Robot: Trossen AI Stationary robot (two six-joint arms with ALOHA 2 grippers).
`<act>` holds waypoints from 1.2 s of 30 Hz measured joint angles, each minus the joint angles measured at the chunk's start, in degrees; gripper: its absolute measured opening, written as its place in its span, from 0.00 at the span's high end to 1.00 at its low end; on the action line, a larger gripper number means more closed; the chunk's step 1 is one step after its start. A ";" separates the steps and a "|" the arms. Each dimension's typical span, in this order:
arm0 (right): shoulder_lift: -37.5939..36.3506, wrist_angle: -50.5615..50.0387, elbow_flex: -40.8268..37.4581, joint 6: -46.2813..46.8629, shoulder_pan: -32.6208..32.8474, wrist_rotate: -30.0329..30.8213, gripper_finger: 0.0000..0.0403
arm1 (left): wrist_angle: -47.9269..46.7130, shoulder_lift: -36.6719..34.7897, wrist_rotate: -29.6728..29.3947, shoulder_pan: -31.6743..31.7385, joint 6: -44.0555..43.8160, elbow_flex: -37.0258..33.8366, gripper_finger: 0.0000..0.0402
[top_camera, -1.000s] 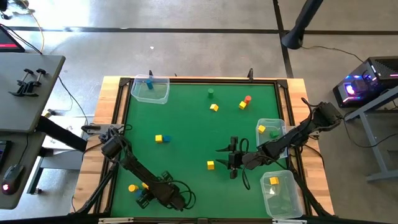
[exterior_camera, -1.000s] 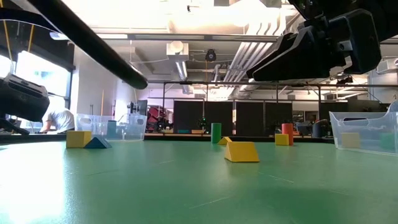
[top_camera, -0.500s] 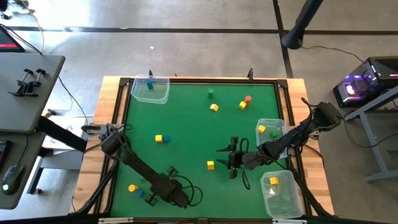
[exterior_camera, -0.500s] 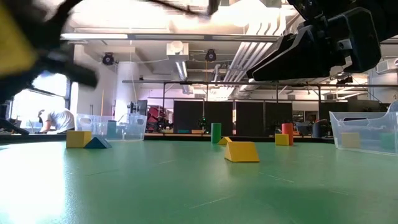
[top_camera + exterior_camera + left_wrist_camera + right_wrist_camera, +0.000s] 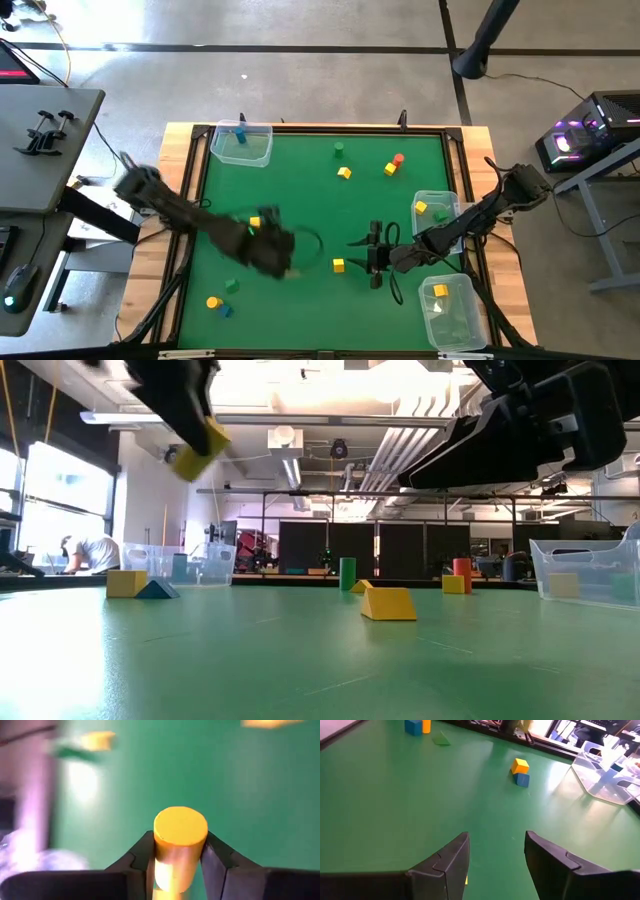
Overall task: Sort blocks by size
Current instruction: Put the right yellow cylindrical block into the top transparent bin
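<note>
Left gripper [image 5: 179, 865] clamped on yellow cylinder [image 5: 180, 827], block end poking past fingertips, lifted clear of green mat [image 5: 310, 200] for carrying to tub. Right gripper [image 5: 495, 865] jaws apart, empty, waiting low; yellow cube [image 5: 520, 765] beside blue wedge [image 5: 522, 779] well ahead. Clear tub [image 5: 607, 775] beyond.

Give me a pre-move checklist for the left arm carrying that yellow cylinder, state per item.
1. Grip: left gripper shut on the yellow cylinder, a finger on each side. ok.
2. Lift: in the low view the cylinder hangs well above the green mat. ok.
3. Right gripper open, nothing between its fingers, parked over the mat near a yellow block. ok.
4. Arm spacing: the left gripper is apart from the right gripper in the high view. ok.
5. Target tub: three clear tubs show, one at the far left corner, two on the right; which one fits this size, cannot tell.
</note>
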 joint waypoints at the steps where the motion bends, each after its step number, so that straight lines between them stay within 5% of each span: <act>1: 0.00 -0.02 0.00 0.24 0.00 0.00 0.55 | 2.45 -3.34 -3.40 2.15 -0.07 -3.72 0.79; 10: 0.00 -0.07 0.00 0.75 0.09 0.00 0.55 | 45.81 -27.44 -14.10 34.48 11.75 -36.73 0.79; 12: 0.00 -0.02 0.00 1.27 -0.06 0.05 0.55 | 59.14 -29.46 -11.49 43.05 14.34 -42.75 0.79; 17: 0.00 0.43 0.00 3.78 -1.02 0.15 0.55 | 86.35 -28.11 5.78 60.67 15.28 -53.14 0.79; 25: 0.00 3.01 0.00 7.67 -2.70 0.07 0.55 | 94.68 -18.18 19.67 71.66 14.11 -53.85 0.79; 36: 0.00 4.31 0.02 10.72 -2.82 0.02 0.55 | 99.47 -4.12 19.82 74.82 12.61 -51.47 0.75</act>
